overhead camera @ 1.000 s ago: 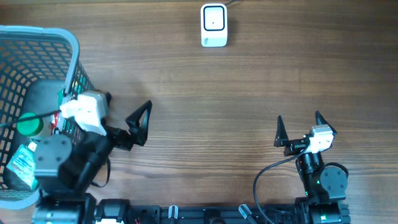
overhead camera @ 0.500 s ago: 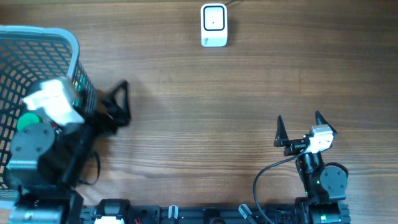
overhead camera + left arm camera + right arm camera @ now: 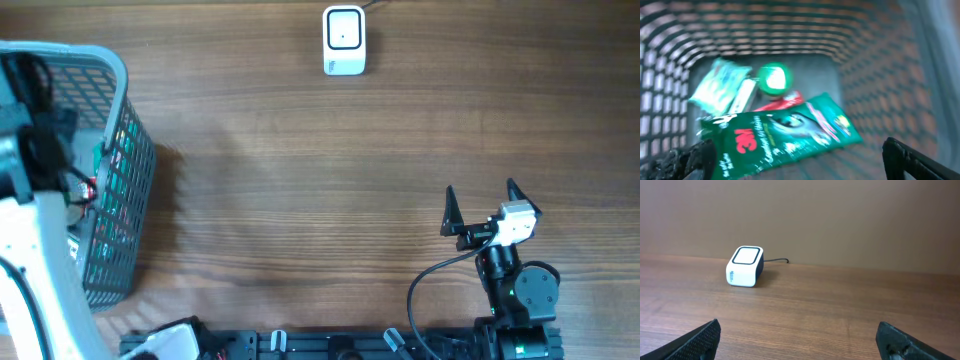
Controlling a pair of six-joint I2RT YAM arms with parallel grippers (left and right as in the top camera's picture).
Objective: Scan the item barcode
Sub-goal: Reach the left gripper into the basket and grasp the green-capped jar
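**Left gripper over the pack in the basket**

The left gripper (image 3: 797, 152) hangs above the basket (image 3: 128, 170) at the table's 9 o'clock edge, jaws spread wide and holding nothing. In its wrist view the green pack (image 3: 785, 132) lies just below, on top of the other goods. The pack's long axis runs roughly 8 to 2 o'clock, nearly along the line between the fingers, so a wrist turn looks needed before closing. The right gripper (image 3: 481, 190), also spread and empty, sits between 3 and 4 o'clock, well apart from the basket. The scanner (image 3: 343, 40) stands at 12 o'clock.
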